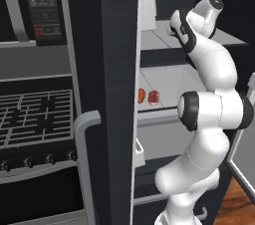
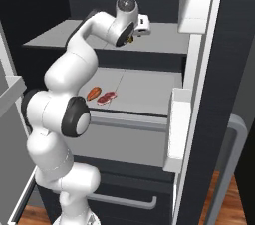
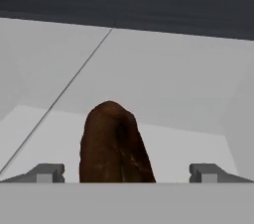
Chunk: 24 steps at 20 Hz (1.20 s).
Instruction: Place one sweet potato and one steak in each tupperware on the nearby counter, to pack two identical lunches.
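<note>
Brown sweet potato right at the lens in hand view, standing btwn the two fingertips, jaws spread wide w/ clear gap either side, nothing pinched. Sits on upper fridge shelf, gripper reaching in over it.

Outward: lower shelf w/ orange sweet potato just beside a steak, not touching; can't tell if second steak is there. Open fridge door beside the arm, bins on the other door near the wrist.

Risks, as judged:
- Lump rounded and tall; closing off-centre could squirt it fwd or roll it deeper into fridge.
- Tips look level w/ its lower part; too low = scraping shelf, too high = grip on taper, slip on lift.
- Tight space; pulling out fast could clip elbow on shelf edge or door bins, knock food loose.
- No tupperware or counter in sight, so long carry ahead; weak grip likely to fail there.
</note>
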Motion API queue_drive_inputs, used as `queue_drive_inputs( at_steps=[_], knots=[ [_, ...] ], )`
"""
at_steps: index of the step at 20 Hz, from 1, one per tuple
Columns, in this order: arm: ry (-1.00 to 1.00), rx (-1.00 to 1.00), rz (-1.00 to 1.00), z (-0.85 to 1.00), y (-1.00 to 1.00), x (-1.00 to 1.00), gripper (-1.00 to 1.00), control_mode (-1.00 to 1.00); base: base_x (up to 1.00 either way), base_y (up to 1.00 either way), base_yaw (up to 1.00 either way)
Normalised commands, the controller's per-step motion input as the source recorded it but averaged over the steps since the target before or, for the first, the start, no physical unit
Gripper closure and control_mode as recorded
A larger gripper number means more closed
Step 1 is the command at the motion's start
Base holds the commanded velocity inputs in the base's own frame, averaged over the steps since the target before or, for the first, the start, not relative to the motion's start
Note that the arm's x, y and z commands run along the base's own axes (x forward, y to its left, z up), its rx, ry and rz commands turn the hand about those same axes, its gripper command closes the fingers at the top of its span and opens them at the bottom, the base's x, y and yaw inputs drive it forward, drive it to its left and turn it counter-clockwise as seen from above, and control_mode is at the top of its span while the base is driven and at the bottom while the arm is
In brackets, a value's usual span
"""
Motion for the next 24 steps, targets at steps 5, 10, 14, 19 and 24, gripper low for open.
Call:
queue_drive_inputs(
  at_steps=[5,10,14,19,24],
  knots=[
    [0.03,-0.09,0.09,-0.90,0.18,0.43,1.00,-1.00,0.00,0.00,0.00],
    [0.03,-0.09,0.04,-0.68,0.38,0.25,1.00,-1.00,0.00,0.00,0.00],
    [0.00,0.00,0.00,0.00,0.00,0.00,1.00,-1.00,0.00,0.00,0.00],
    [-0.01,0.00,0.00,-0.17,0.00,-0.52,1.00,-1.00,0.00,0.00,0.00],
    [-0.10,0.00,0.02,-0.26,0.05,-1.00,1.00,-1.00,0.00,0.00,0.00]
  ],
)
